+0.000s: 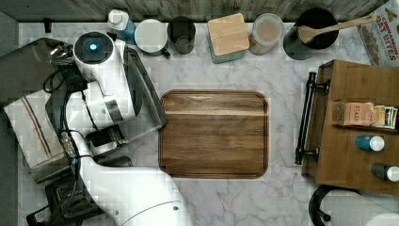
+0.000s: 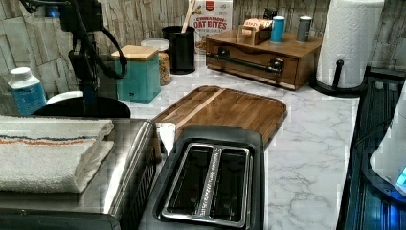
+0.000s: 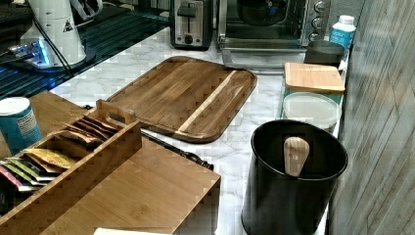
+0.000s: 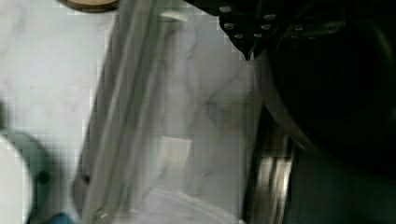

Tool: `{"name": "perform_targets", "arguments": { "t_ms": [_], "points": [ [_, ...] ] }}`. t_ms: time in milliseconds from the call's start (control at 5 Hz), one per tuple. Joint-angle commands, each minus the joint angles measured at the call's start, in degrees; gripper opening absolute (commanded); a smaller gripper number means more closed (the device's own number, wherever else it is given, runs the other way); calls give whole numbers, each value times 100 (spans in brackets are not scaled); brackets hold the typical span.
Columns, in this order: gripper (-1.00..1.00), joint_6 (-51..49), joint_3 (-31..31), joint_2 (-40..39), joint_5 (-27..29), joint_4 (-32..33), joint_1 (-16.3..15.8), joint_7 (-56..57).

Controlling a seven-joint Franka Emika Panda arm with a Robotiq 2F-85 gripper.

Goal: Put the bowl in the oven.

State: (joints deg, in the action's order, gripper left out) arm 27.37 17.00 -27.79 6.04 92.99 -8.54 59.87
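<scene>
Top view looks straight down on the counter (image 1: 282,80); left and right views face each other across the cutting board (image 2: 225,108); wrist view sits close.

Glossy white rounded robot arm (image 1: 136,193) of thick cylindrical links, round joint cap with glowing blue light (image 1: 93,47), black cables (image 1: 66,101) along its side, small screws, white base with triangular warning mark (image 3: 55,29)

Legible print is confined to three items. The cereal box (image 2: 211,14) at the back of the counter in the left view reads "CINNAMON OAT BITES", and the same box (image 1: 380,35) at the top view's right edge shows "OAT BITES". A tea packet (image 1: 356,113) in the wooden organiser in the top view reads "STASH", and the robot base (image 3: 53,29) in the right view carries a triangular warning sign.
</scene>
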Motion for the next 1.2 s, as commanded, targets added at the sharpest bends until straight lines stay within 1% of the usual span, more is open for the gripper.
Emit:
{"name": "perform_targets", "arguments": {
  "t_ms": [200, 400, 600, 800, 1000, 1200],
  "points": [
    [-100, -192, 593, -629, 992, -843, -35, 254],
    [-100, 163, 732, -701, 1310, -812, 79, 275],
    [100, 356, 752, -826, 1482, -868, 180, 110],
    [100, 455, 714, -804, 1563, -817, 323, -121],
    [100, 478, 751, -740, 1833, -660, 548, -233],
    [100, 802, 646, -465, 2068, -264, 675, -507]
  ]
}}
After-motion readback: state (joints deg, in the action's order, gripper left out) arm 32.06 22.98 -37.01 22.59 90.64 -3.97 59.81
